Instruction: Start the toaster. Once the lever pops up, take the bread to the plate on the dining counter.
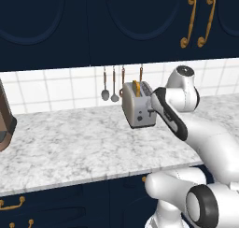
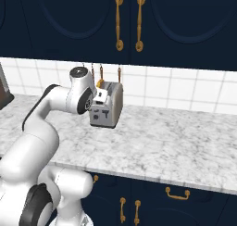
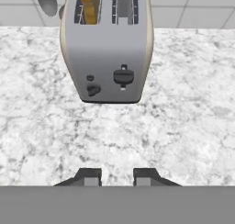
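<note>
Toaster (image 3: 108, 46) of silver-grey metal stands on a grey-white marble desk (image 3: 183, 122), straight ahead of the end effector (image 3: 117, 177) and a short way off, with bare marble between the two. The end effector's two dark fingertips (image 3: 90, 177) sit fairly close together with a narrow gap between them and nothing held in that gap. On the toaster's front face, the dark slider lever (image 3: 123, 76) lies ahead and a touch right of the end effector, while a smaller round dark dial (image 3: 93, 90) sits ahead and to the left, lower on the face. Bread (image 3: 88, 5), a tan slice with a golden-brown crust, stands upright in the toaster's left slot, beyond the lever as seen from the end effector; the right slot beside it is empty. In the left base view the white arm reaches to the toaster's front, with the end effector (image 1: 151, 111) just beside the face; whether it touches cannot be told. Beyond the toaster, metal spoons (image 1: 109, 88) hang against a pale tiled wall (image 1: 56, 89), under navy cabinets with gold handles (image 1: 198, 19)
</note>
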Robot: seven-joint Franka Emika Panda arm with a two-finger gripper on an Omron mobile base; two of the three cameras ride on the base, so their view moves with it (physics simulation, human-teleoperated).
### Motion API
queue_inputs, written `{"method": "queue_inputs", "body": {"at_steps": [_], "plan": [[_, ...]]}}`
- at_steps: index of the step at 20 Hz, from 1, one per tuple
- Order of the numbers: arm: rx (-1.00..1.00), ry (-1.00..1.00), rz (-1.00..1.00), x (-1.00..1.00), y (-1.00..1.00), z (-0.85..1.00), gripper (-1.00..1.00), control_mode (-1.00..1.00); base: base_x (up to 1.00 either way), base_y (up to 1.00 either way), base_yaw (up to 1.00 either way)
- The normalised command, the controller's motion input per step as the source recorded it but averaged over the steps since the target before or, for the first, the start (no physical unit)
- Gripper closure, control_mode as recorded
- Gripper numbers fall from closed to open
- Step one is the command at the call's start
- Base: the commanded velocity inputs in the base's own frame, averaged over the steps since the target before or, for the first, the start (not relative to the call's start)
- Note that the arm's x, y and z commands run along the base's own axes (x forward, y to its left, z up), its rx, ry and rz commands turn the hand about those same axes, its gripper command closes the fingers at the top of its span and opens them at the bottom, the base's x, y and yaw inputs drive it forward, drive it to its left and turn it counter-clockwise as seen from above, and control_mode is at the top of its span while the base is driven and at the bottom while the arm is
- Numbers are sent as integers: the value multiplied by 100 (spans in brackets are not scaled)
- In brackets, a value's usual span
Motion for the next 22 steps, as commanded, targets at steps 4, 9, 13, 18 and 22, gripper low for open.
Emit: {"method": "queue_inputs", "body": {"at_steps": [4, 9, 13, 18, 22], "plan": [[0, -1, 0, 45, 0, -33, 100, -100, 0, 0, 0], [0, 0, 0, 47, 0, -19, 100, -100, 0, 0, 0], [0, 0, 0, 37, 0, -9, 100, -100, 0, 0, 0], [0, 0, 0, 24, -1, -13, 100, -100, 0, 0, 0], [0, 0, 0, 25, 0, -18, 100, -100, 0, 0, 0]]}}
